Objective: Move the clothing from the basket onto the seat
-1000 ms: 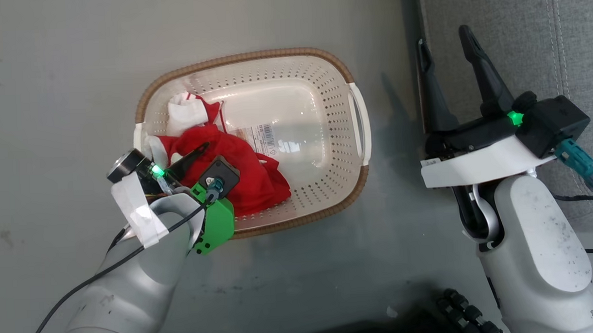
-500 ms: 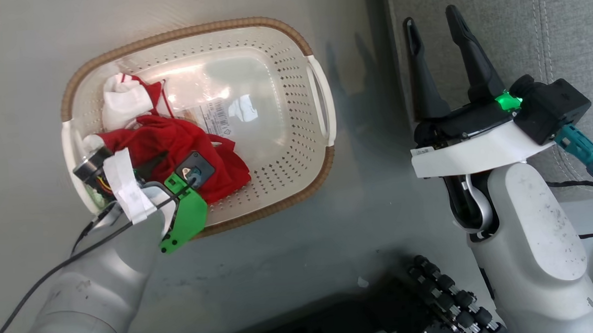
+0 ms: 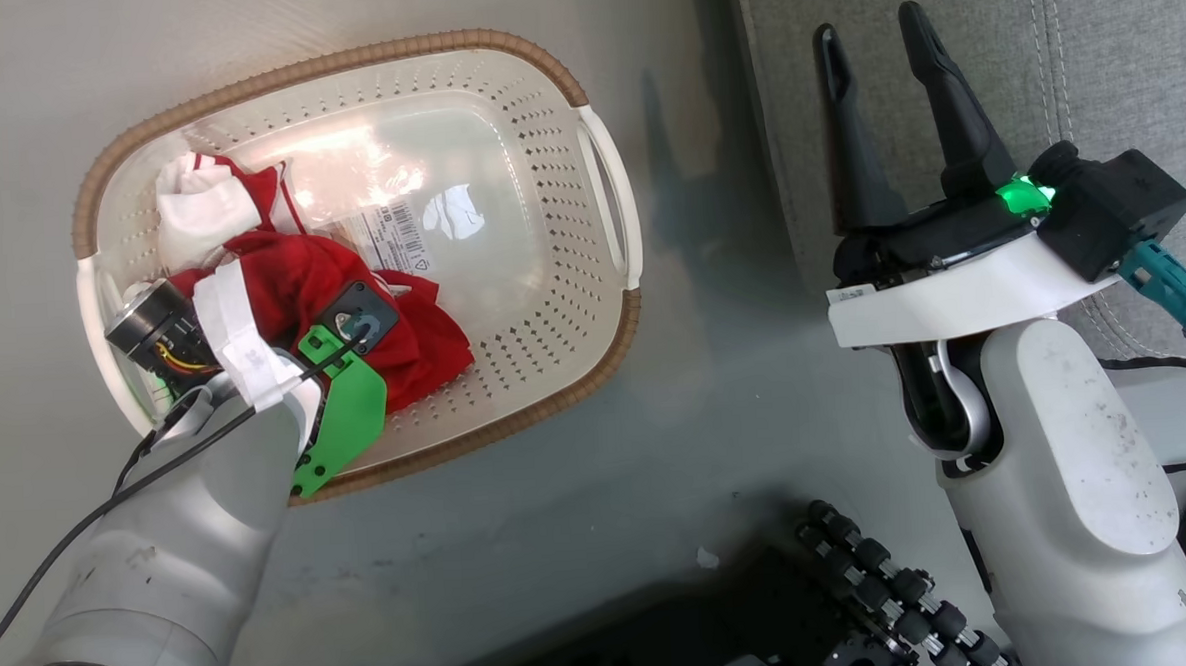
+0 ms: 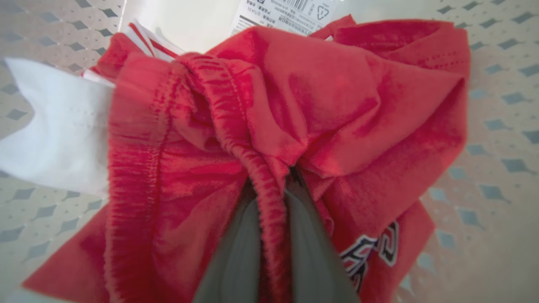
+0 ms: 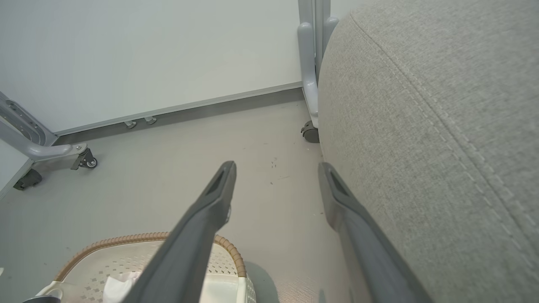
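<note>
- Clothing (image 3: 295, 276), soft red fabric with white trim and a gathered ribbed hem, lies bunched in the left end of the basket (image 3: 341, 59).
- We see the basket as cream perforated plastic with a brown woven-look rim.
- Our left gripper (image 4: 273, 198) angles down into the basket, fingers pinched on the hem.
- Our right gripper (image 3: 870, 23) hangs right of the basket, fingers spread wide and holding nothing, beside the grey woven seat (image 3: 1121, 50).

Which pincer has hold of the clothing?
The left pincer: down in the basket, its fingers pinched together on a ribbed red fold of the clothing. The right pincer stands open beside the seat, holding nothing.
</note>
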Robot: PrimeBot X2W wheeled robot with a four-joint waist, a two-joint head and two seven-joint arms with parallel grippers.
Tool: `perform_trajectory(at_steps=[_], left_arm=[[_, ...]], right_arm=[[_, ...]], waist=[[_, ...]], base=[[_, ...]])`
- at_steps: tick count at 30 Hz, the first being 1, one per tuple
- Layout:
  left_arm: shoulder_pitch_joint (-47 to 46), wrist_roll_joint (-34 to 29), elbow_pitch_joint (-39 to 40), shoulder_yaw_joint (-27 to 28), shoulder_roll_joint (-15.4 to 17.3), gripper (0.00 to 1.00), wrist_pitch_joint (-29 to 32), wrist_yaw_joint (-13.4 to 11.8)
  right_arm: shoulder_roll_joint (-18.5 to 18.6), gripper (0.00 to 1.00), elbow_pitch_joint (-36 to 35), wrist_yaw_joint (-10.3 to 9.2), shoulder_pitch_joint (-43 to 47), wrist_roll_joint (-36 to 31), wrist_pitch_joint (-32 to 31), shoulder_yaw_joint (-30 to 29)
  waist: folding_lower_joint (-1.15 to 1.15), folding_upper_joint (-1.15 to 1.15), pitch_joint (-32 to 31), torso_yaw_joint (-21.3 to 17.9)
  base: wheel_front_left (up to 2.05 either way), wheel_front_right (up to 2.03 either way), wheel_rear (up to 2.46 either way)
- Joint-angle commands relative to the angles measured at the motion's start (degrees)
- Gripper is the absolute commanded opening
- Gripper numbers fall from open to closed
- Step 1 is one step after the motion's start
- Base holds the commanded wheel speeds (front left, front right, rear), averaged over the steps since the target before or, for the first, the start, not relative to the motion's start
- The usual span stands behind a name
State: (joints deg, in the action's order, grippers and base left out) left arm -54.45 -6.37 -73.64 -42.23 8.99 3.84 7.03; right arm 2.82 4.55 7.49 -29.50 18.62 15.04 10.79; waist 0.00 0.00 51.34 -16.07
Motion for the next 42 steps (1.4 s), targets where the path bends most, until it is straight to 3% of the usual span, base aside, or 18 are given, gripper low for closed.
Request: perform_trajectory(at_steps=[1,15,24,33,42], left_arm=[[-0.51,0.31,-0.11,0.01,0.38,0.0,-0.82,-0.4],[4.06,11.9,2.03,7.29,-4.53,0.0,-14.49,0.08],[8.39,19.49,7.93,10.12,-5.97,0.0,-18.75,0.41],[14.41,24.73,24.59,12.92,-6.03,0.0,-19.1,-0.52],[21.27,23.92,43.81,18.0,-5.78,0.0,-19.07,-1.84]], right_arm=[[0.13,1.0,0.16,0.0,-0.03,-0.37,0.2,-0.27],[0.16,1.0,1.45,0.0,4.11,-5.08,0.2,-4.25],[0.17,1.0,1.56,0.0,8.24,-7.13,0.2,-6.7],[0.16,1.0,1.87,0.0,12.7,-8.87,0.13,-8.82],[0.16,1.0,0.85,0.0,16.89,-9.89,-1.83,-9.84]], waist=[[0.0,0.0,-0.81,0.55],[0.0,0.0,-10.65,6.59],[0.0,0.0,-18.24,10.3],[0.0,0.0,-25.18,13.02],[0.0,0.0,-31.66,14.86]], base=[[0.0,0.0,0.0],[0.0,0.0,0.0],[0.0,0.0,0.0],[0.0,0.0,0.0],[0.0,0.0,0.0]])
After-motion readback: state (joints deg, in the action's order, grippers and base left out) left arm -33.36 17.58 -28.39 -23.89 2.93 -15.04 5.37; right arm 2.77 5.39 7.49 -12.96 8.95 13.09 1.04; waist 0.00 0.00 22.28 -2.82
